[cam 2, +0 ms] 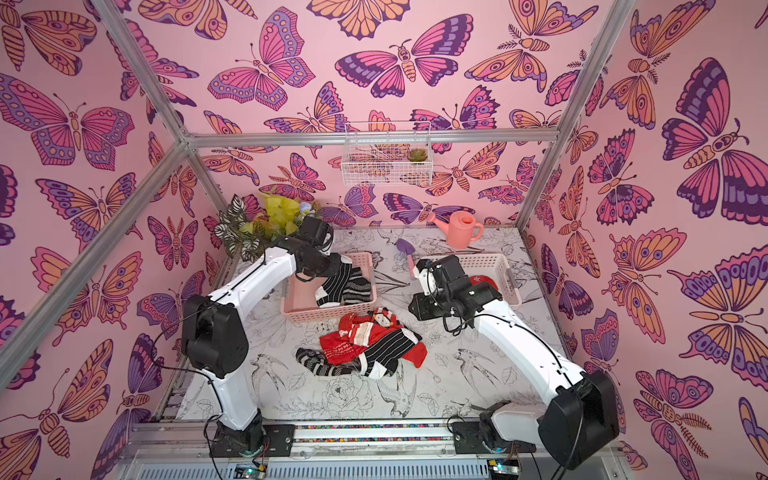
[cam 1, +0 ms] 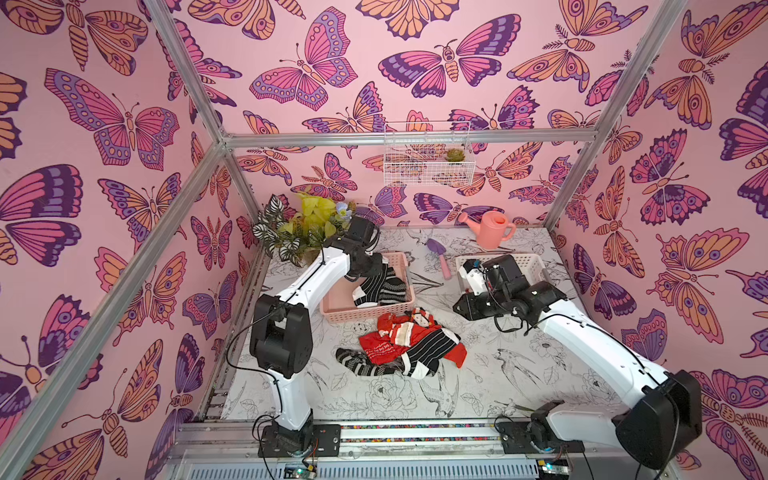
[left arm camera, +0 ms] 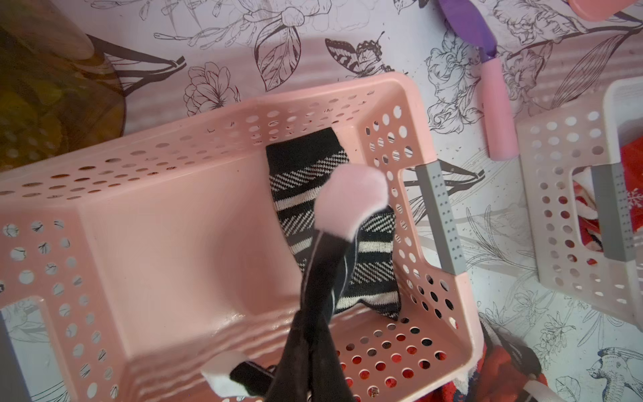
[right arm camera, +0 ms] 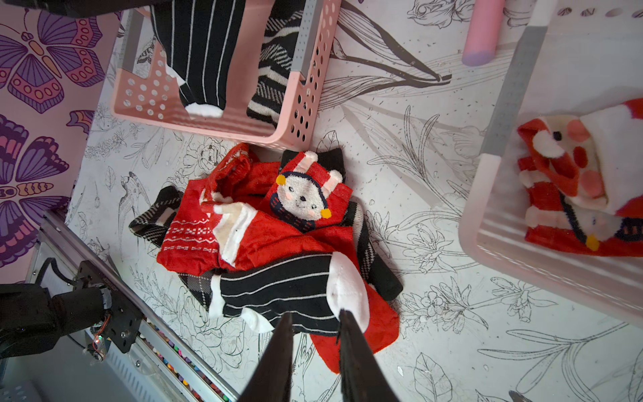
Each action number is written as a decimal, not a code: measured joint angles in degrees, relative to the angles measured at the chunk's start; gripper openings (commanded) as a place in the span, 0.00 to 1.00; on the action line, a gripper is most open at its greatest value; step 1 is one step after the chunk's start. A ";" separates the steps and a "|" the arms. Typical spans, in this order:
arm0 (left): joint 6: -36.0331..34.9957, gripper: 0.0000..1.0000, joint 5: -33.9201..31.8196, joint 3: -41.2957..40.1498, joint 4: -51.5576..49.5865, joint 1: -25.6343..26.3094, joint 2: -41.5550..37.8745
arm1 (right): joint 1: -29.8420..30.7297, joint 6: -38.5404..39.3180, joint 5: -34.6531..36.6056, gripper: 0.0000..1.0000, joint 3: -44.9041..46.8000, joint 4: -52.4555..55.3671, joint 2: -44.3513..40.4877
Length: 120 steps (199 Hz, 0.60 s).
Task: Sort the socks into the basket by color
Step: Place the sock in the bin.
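One pinstriped black sock clamped in your left gripper over pink basket: release next; right gripper narrow, empty.

Pink perforated plastic basket on floral line-print desk. Inside, flat along the grey-handled wall: black-and-white banded sock. Black sock with thin white stripes and pale toe hangs over it. White perforated basket nearby, red fabric within.

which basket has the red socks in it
The white basket, beside the right arm, holds red socks; the pink basket holds only black-and-white socks.
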<state>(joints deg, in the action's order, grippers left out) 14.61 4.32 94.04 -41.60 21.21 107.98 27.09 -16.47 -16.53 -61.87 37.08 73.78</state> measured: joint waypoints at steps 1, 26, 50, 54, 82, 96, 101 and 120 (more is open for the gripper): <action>0.00 0.00 0.00 0.00 0.00 0.00 0.04 | 0.00 0.00 0.00 0.26 0.00 0.02 0.00; 0.00 0.00 0.00 0.00 0.33 -0.28 0.96 | 0.02 0.00 0.00 0.26 0.00 0.02 0.00; 0.00 0.00 0.00 0.00 1.20 -0.57 2.12 | 0.02 0.00 0.00 0.26 0.00 0.00 0.00; 0.00 0.00 0.00 0.00 1.25 -0.59 2.36 | 0.02 0.00 0.00 0.26 0.00 0.02 0.00; 0.00 0.02 0.00 -0.04 1.40 -0.72 3.26 | 0.07 -0.02 -0.02 0.26 -0.02 0.02 0.00; 0.00 0.06 0.00 -0.07 1.55 -0.74 3.41 | 0.07 -0.02 -0.02 0.26 0.00 0.02 0.00; 0.00 0.07 0.00 -0.07 1.64 -0.79 3.43 | 0.09 -0.04 -0.02 0.26 0.00 0.00 0.00; 0.02 0.11 0.00 -0.07 2.14 -0.92 3.50 | 0.24 -0.07 -0.02 0.26 0.00 0.00 0.00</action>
<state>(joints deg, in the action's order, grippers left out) 14.63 4.32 93.97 -39.46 20.29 111.48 27.33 -16.53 -16.56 -61.87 37.08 73.78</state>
